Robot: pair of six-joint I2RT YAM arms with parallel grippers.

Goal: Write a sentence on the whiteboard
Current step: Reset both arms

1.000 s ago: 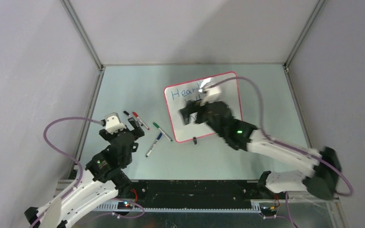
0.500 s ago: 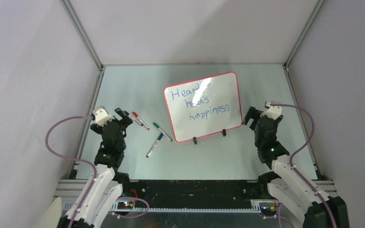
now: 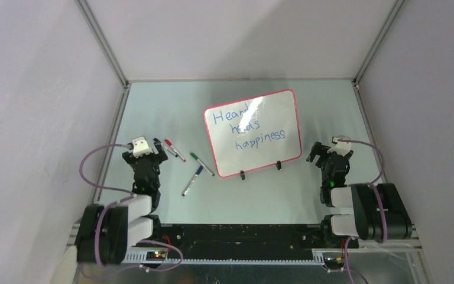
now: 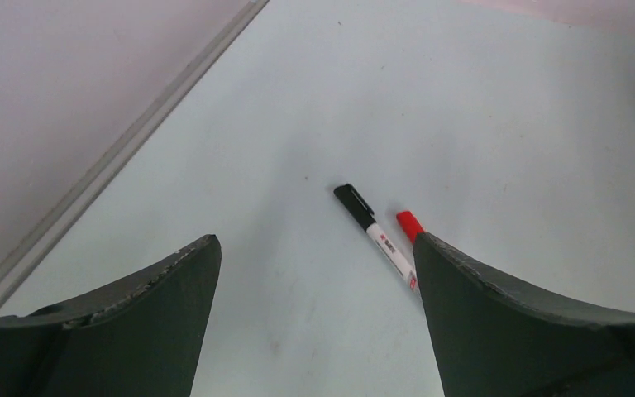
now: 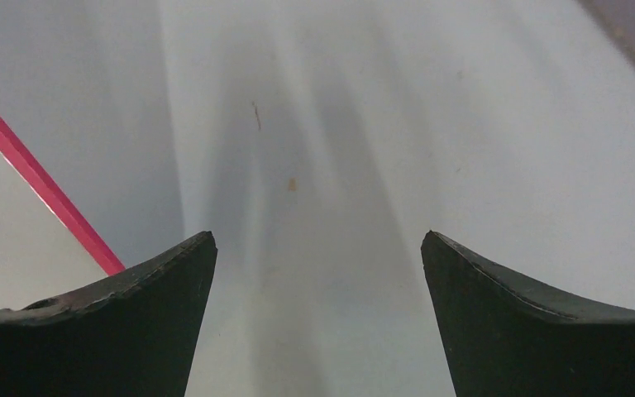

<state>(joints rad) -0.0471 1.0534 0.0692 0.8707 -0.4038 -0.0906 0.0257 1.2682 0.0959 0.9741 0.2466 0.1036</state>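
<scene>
Now the left claw (image 4: 316,248) and right claw (image 5: 318,244) are gaping empty; brushing the whiteboard (image 3: 285,112) is risking smearing the sentence (image 3: 253,131).

I see whiteboard (image 3: 275,142): red-framed, propped tilted on two black feet | sentence (image 3: 245,128): blue, three lines, ending "happiness"

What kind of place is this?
Probably a robot test booth, not a home. Plain grey walls box in one table, the left arm and right arm sit at its near edge, and a whiteboard stands beside loose markers.
</scene>
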